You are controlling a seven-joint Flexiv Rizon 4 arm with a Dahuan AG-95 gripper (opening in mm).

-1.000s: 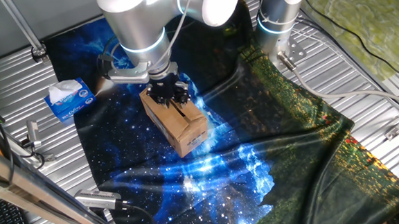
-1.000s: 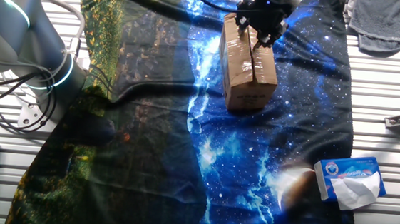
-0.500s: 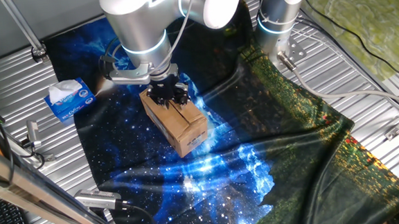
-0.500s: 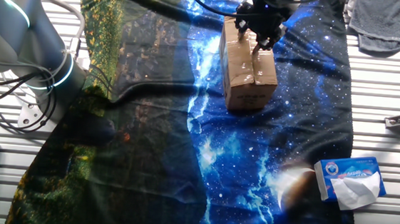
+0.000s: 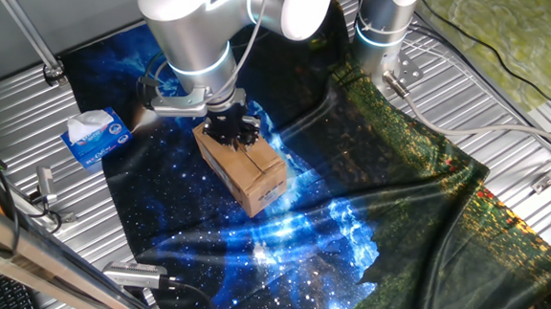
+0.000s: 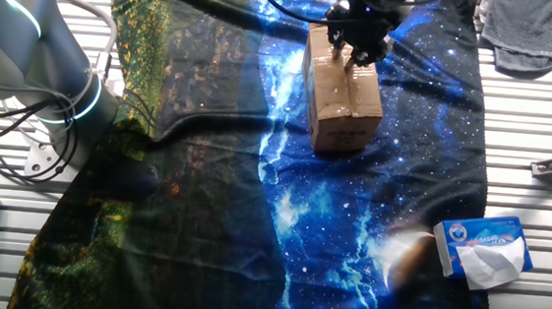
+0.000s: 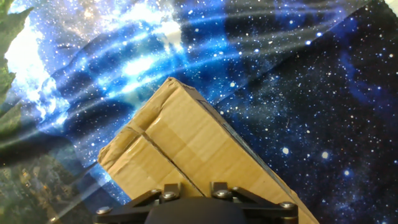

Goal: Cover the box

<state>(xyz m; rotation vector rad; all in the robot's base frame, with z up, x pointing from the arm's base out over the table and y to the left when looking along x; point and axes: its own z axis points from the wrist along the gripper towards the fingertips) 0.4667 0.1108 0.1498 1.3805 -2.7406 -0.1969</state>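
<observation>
The box is a small brown cardboard carton standing on the starry blue cloth. Its top flaps lie folded down and meet along a seam, which shows in the hand view. My gripper is at the far end of the box top, right over the seam, touching it or just above it. It also shows in the other fixed view at the top end of the box. The fingers look drawn close together and hold nothing. Their tips are hidden in the hand view.
A blue-and-white tissue box lies to the left on the metal table; it also shows in the other fixed view. A second arm's base stands behind. A grey cloth lies at the far corner.
The gripper has come down slightly and its fingers have drawn closer together. The box has not visibly moved, but the gap between its top flaps has narrowed.
</observation>
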